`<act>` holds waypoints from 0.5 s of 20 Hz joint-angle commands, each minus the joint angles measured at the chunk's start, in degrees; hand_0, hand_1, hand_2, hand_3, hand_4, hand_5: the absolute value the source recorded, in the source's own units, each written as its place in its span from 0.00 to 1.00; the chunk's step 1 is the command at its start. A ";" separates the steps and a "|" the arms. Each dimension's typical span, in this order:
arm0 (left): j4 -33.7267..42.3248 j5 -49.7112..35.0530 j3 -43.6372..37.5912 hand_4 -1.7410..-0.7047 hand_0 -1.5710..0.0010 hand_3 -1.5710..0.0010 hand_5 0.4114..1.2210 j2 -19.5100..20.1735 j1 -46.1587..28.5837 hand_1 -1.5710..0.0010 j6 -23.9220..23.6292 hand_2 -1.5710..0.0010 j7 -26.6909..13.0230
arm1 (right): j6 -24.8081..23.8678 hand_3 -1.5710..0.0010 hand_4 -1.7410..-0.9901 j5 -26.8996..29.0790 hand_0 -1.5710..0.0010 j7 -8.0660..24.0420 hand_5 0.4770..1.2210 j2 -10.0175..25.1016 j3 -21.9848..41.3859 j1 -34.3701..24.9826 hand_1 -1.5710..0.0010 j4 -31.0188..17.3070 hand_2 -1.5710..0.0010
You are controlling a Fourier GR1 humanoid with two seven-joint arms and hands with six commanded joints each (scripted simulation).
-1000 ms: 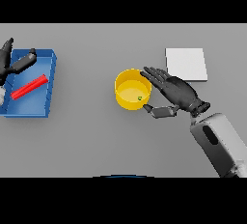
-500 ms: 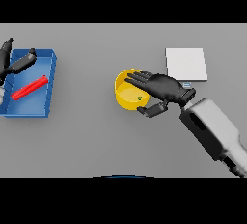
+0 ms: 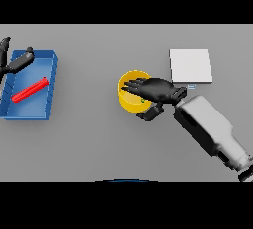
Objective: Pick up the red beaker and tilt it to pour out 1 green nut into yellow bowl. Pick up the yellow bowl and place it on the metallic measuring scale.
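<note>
One green nut (image 3: 143, 100) sits inside the yellow bowl (image 3: 129, 97), mid-table, left of the metallic measuring scale (image 3: 190, 65). Right hand (image 3: 157, 91) covers its right rim, fingers over the opening, thumb outside below: pinch forming. Bowl judged light, rigid, smooth-walled; grip the rim. Left hand (image 3: 14, 62) idles relaxed over the blue tray (image 3: 51, 77).

A blue tray (image 3: 52, 87) sits on the left side of the grey table (image 3: 94, 144), its long sides running from near to far. It has low walls and a flat blue floor, and it lies well apart from the table's middle.
</note>
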State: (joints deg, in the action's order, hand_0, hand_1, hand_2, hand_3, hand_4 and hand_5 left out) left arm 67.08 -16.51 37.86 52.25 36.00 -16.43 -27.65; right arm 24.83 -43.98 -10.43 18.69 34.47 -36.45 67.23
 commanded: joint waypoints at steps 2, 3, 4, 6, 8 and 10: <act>0.26 -0.06 0.19 0.91 1.00 1.00 0.40 -0.15 -0.15 1.00 0.08 1.00 -0.30 | 0.55 1.00 0.58 -0.56 1.00 0.14 0.26 -0.01 0.56 -0.69 1.00 -1.65 1.00; 0.56 0.16 0.30 0.91 1.00 1.00 0.40 -0.16 -0.27 1.00 -0.24 1.00 0.03 | 1.46 1.00 0.58 -0.68 1.00 -0.05 0.27 0.38 0.89 -1.25 1.00 -1.46 1.00; -0.33 0.18 0.14 0.91 1.00 1.00 0.40 -0.13 -0.12 1.00 0.04 1.00 0.28 | 1.70 1.00 0.58 -0.91 1.00 -0.11 0.29 0.21 1.28 -1.52 1.00 -1.80 1.00; -0.05 0.22 0.27 0.91 1.00 1.00 0.39 -0.31 0.03 1.00 -0.05 1.00 0.02 | 2.50 1.00 0.58 -1.13 1.00 -0.03 0.32 -0.32 1.90 -2.19 1.00 -2.51 1.00; 0.50 -0.01 0.10 0.92 1.00 1.00 0.39 -0.06 0.33 1.00 0.02 1.00 -0.39 | 2.87 0.97 0.56 -1.43 1.00 1.20 0.37 -0.97 2.17 -2.57 0.99 -3.05 0.98; 0.04 0.31 0.35 0.92 1.00 1.00 0.39 -0.44 0.47 1.00 -0.08 1.00 -0.44 | 2.59 0.90 0.50 -2.42 0.94 1.42 0.46 -0.93 2.93 -2.91 0.93 -4.02 0.91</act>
State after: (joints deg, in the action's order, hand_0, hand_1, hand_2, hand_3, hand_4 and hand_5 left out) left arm 67.12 -16.22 38.22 51.79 36.46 -16.49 -28.16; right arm 27.43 -46.39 -9.06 17.76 37.40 -39.34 63.21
